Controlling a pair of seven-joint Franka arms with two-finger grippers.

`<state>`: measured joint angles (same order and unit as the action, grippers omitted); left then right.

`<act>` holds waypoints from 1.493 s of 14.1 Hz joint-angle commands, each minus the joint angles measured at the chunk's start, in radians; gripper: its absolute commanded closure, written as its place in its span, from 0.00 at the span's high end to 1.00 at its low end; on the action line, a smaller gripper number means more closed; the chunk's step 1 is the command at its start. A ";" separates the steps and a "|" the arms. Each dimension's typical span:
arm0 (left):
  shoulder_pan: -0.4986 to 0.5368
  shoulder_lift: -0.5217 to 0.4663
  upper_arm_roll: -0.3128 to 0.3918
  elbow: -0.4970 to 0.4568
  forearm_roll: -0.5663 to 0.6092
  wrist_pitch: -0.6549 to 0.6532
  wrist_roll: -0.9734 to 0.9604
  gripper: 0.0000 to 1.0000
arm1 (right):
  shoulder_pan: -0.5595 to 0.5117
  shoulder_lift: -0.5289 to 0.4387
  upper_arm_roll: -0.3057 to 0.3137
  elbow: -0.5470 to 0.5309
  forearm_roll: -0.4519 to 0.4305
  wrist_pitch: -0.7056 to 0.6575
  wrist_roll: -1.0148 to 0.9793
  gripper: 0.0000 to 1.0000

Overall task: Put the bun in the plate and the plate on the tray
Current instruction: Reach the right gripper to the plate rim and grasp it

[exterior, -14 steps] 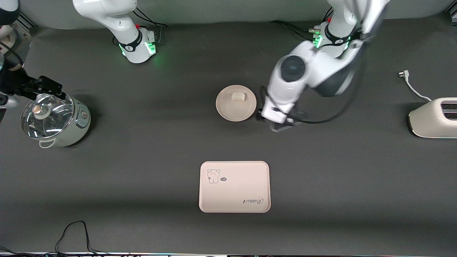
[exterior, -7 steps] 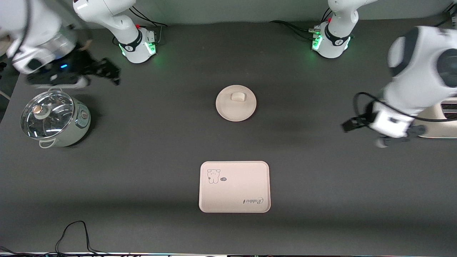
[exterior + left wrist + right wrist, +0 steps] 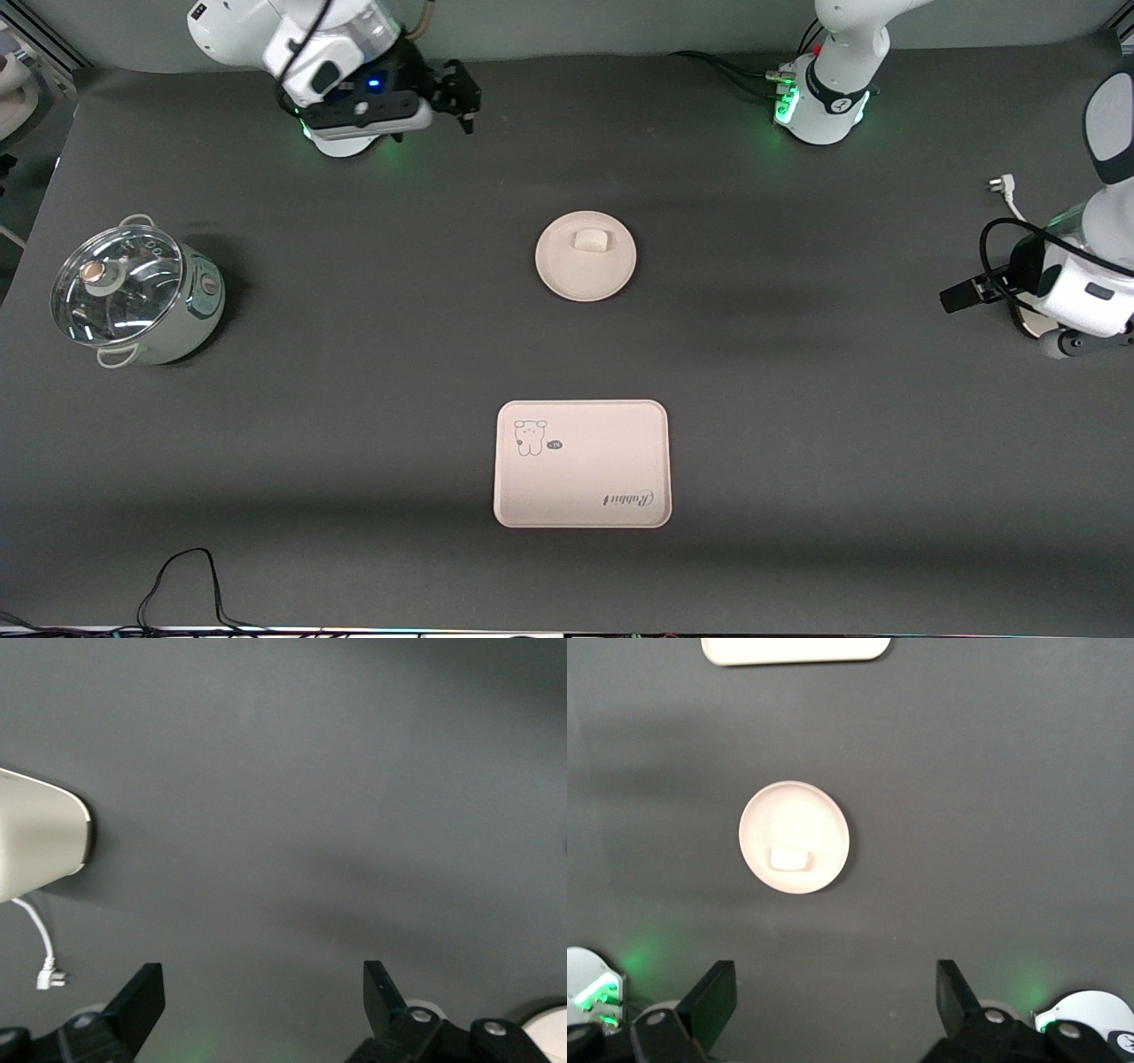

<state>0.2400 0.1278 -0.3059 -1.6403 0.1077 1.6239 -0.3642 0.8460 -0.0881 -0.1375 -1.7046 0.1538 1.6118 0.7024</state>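
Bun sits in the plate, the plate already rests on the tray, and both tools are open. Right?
Not quite. The bun is in the plate, but the plate stands on the table, apart from the tray, as the front view shows. Both tools are open.

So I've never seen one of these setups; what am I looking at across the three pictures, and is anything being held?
Two white robot arms stand at a dark table. One picture looks down from across it; the other two come from cameras on each arm's wrist. The bun sits in the round plate, and the rabbit-printed tray lies nearer the camera, bare. A lidded pot stands at the right arm's end, a toaster at the left arm's. The left end effector and right end effector are open, holding nothing.
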 commanded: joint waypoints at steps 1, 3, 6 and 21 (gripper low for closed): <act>-0.382 -0.023 0.378 0.002 0.007 -0.018 0.021 1.00 | 0.053 0.028 -0.011 -0.026 0.021 0.023 0.014 1.00; -0.487 -0.025 0.482 -0.003 -0.002 -0.018 0.024 1.00 | 0.077 0.042 -0.010 -0.100 0.021 0.103 0.016 1.00; -0.579 -0.025 0.651 -0.003 -0.094 -0.012 0.134 1.00 | 0.090 0.041 -0.010 -0.275 0.020 0.297 0.016 1.00; -0.194 -0.031 0.272 -0.012 -0.088 -0.044 0.142 1.00 | 0.177 0.476 0.018 -0.619 0.023 1.258 0.109 1.00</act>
<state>0.0288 0.1148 -0.0246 -1.6406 0.0228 1.5945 -0.2351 1.0115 0.3521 -0.1245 -2.3193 0.1592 2.8072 0.7772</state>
